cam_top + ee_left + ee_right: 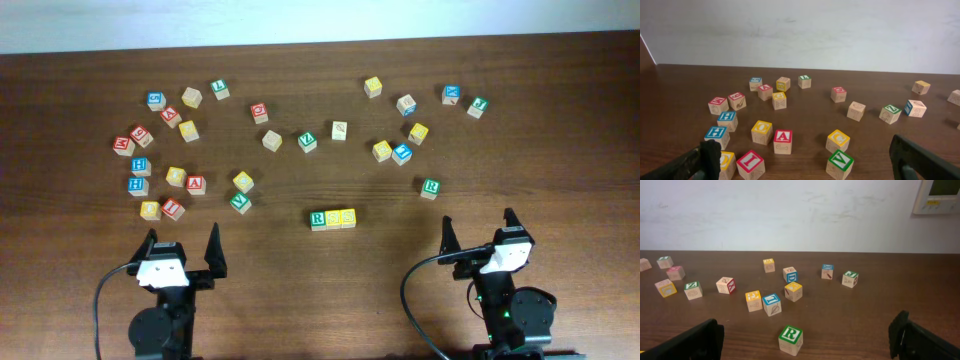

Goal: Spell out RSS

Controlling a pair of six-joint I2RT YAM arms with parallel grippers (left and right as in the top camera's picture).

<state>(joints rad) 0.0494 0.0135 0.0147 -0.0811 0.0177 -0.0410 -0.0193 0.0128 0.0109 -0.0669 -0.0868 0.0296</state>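
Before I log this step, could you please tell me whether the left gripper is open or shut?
Open. The left gripper has its fingers spread wide apart and grips nothing.

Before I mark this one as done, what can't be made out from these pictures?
1. The RSS row: seen whole overhead only, with just a sliver of its end in the right wrist view; too small to tell whether its cubes touch.
2. The left hand and right hand: each wrist view cuts its own fingers off at the bottom edge.
3. The loose cubes: several letters too small overhead, and blurred on the far ones in the wrist views.
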